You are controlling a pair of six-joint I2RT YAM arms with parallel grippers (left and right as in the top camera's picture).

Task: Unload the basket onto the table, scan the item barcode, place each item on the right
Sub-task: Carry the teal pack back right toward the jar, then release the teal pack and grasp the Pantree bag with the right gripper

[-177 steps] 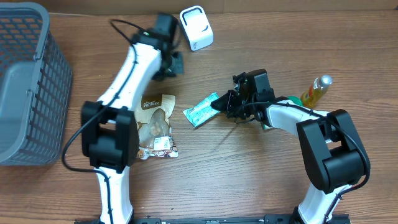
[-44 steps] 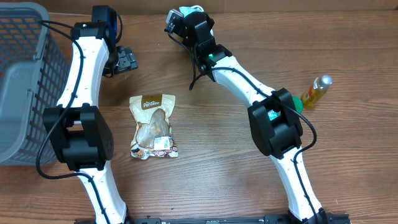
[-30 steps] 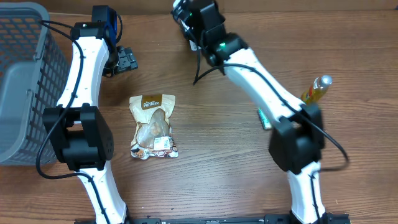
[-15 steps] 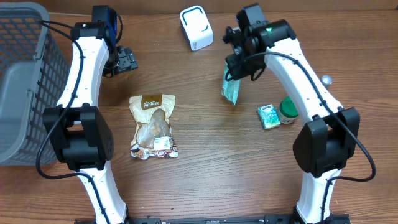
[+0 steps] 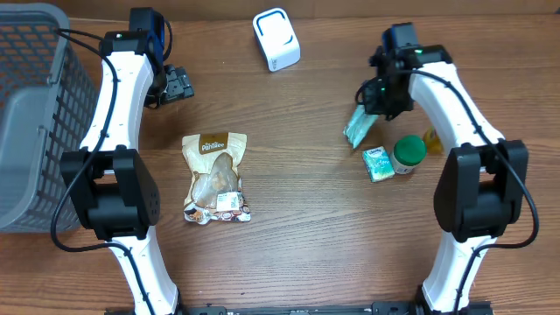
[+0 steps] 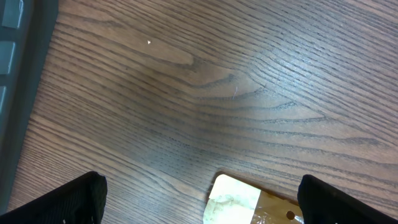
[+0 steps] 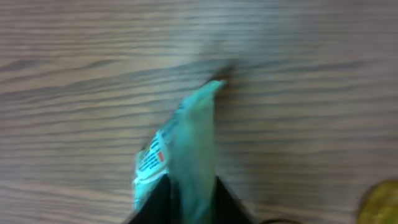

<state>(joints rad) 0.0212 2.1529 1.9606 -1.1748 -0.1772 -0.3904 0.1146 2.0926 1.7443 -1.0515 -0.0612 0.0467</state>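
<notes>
A teal snack packet point(image 5: 357, 128) hangs from my right gripper point(image 5: 372, 103), whose jaws press on its upper end, right of the table's middle. In the right wrist view the packet point(image 7: 186, 143) points away from my right gripper point(image 7: 189, 208), blurred, with a white printed label on its left face. The white barcode scanner point(image 5: 276, 38) stands at the back centre, well left of the packet. My left gripper point(image 5: 179, 86) is open at the back left, holding nothing. Its dark fingertips point(image 6: 68, 202) sit wide apart, with the top of a brown snack bag point(image 6: 242, 202) on the table between them.
The brown snack bag point(image 5: 216, 178) lies flat left of centre. A small teal box point(image 5: 378, 164), a green-lidded jar point(image 5: 409, 155) and a yellow bottle point(image 5: 433, 137) stand just below and right of the held packet. A grey basket point(image 5: 35, 122) fills the left edge.
My right arm swung the teal packet away from the scanner, rightward and toward the front, to just above the box and jar. The left arm moved left and opened its gripper.
</notes>
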